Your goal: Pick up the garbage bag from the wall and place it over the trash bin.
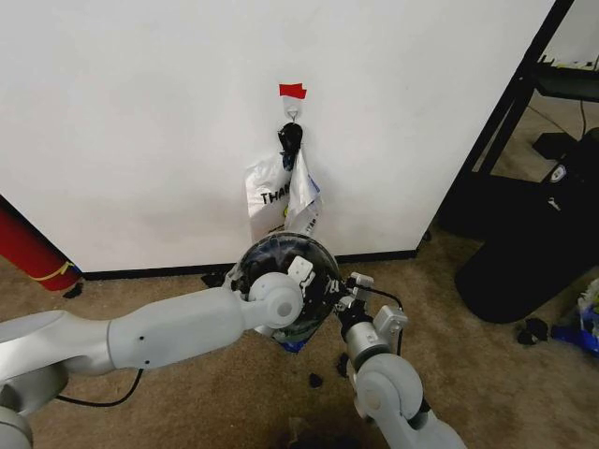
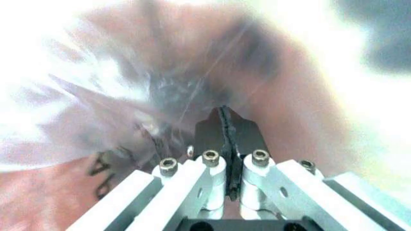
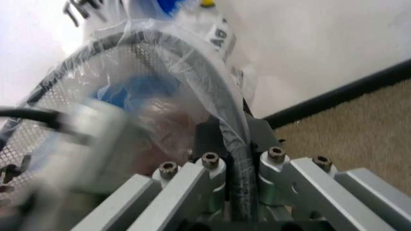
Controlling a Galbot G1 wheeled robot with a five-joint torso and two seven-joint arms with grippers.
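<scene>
step: garbage bag (image 3: 160, 72) being fitted over trash bin (image 3: 234, 130) | right gripper (image 3: 237, 144) clenched on rim and film | left gripper (image 2: 224, 139) clenched, apparently pinching bag | next: film to be stretched round rim

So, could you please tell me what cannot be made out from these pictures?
- Head view: the trash bin interior and the left gripper tips, hidden behind the left wrist.
- Head view: the lettering on the white bag, partly covered by a second hanging bag.
- Left wrist view: the garbage bag, blurred, so its edges are unclear.
- Right wrist view: the right gripper clamps the bin rim; the bin's base is cut off.
</scene>
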